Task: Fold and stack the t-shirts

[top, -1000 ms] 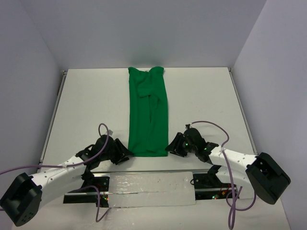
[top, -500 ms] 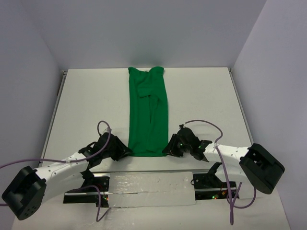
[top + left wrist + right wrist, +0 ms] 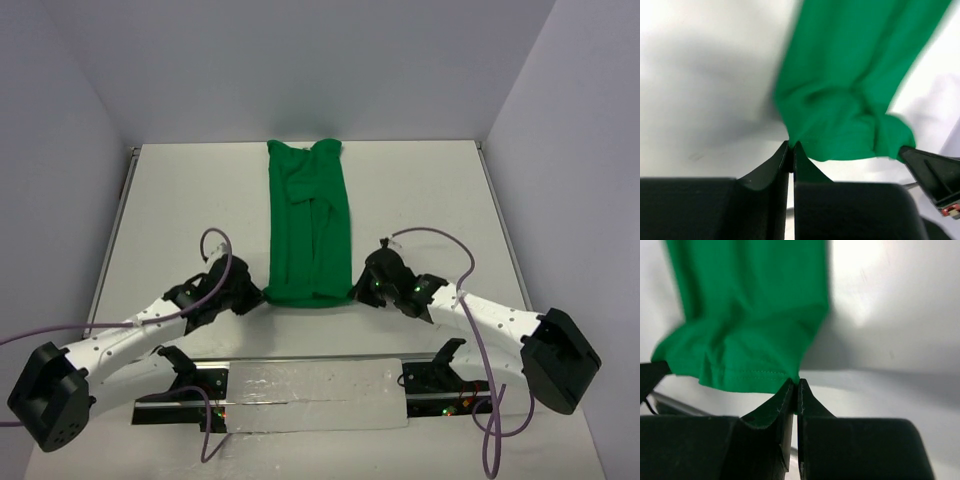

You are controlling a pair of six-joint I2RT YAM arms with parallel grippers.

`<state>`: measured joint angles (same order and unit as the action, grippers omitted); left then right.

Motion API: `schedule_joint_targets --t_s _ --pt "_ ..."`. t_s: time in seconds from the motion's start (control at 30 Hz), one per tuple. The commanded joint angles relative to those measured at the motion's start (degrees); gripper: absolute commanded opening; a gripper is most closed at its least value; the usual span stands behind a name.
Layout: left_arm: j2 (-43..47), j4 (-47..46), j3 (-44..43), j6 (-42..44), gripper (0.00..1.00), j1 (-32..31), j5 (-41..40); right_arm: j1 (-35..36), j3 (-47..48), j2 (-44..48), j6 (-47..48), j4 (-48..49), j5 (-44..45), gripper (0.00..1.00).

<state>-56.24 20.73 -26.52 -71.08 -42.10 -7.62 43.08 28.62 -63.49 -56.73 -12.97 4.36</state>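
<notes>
The bright-green t-shirt (image 3: 310, 220) lies as a long narrow strip down the middle of the white table, its far end near the back edge. My left gripper (image 3: 258, 296) is shut on the shirt's near left corner (image 3: 840, 115). My right gripper (image 3: 360, 290) is shut on the near right corner (image 3: 750, 330). Both corners are lifted a little off the table, and the near hem hangs between the two grippers. In each wrist view the jaws stand closed with green cloth pinched at their tips.
The white table (image 3: 180, 210) has raised rails along its left (image 3: 112, 240) and right (image 3: 500, 230) edges and walls close behind. A clear plastic-covered plate (image 3: 310, 395) sits at the near edge between the arm bases. Purple cables (image 3: 215, 250) loop above both wrists.
Both grippers have closed on the shirt's near corners and moved away from me, lifting the near hem and carrying it a short way toward the far end.
</notes>
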Motion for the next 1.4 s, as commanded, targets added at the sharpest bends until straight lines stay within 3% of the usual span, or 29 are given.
schedule_joint_targets --t_s 0.0,0.4,0.6,0.77,0.8,0.87,0.9,0.93,0.97,1.03,1.23,1.37 --pt "-9.0 2.9 -13.0 6.6 0.10 2.6 -7.8 -5.6 11.1 -2.6 8.2 -2.0 7.9 0.09" --pt "-36.4 -3.3 -40.2 17.2 0.10 14.0 -2.7 -15.2 35.8 -28.9 16.2 2.2 1.3 0.09" --pt "-49.6 -1.4 -53.2 20.8 0.10 16.3 0.2 -17.9 44.6 -39.8 17.7 1.6 -1.2 0.09" --pt "-57.2 -2.4 -58.6 22.7 0.12 17.5 0.7 -19.7 52.4 -47.2 18.2 1.6 -3.6 0.10" --pt "-59.3 -2.5 -60.1 22.8 0.25 18.1 0.4 -20.1 54.1 -48.9 18.1 1.8 -4.1 0.16" --pt "-63.9 0.1 -63.7 23.1 0.56 18.9 0.2 -21.0 57.0 -51.0 18.2 0.6 -6.1 0.46" --pt "-65.0 3.1 -66.6 23.3 0.67 19.2 -0.3 -21.3 58.4 -51.7 18.3 -0.3 -6.5 0.65" --pt "-66.0 5.0 -68.4 23.5 0.72 19.2 -1.4 -21.5 58.6 -51.5 18.5 -0.5 -6.6 0.77" --pt "-66.2 6.2 -70.0 24.0 0.76 19.2 -3.0 -21.8 57.8 -50.2 18.6 -0.2 -6.2 0.86" --pt "-62.6 6.2 -69.3 24.8 0.78 19.2 -4.9 -22.3 54.2 -45.6 18.9 0.9 -6.1 0.93" --pt "-43.2 4.0 -54.4 21.6 0.79 17.3 -13.6 -22.5 40.6 -31.5 18.4 3.7 -5.6 0.95" --pt "-30.9 0.3 -38.3 16.2 0.74 14.9 -11.6 -22.3 26.0 -21.3 15.1 8.6 -7.6 0.94"
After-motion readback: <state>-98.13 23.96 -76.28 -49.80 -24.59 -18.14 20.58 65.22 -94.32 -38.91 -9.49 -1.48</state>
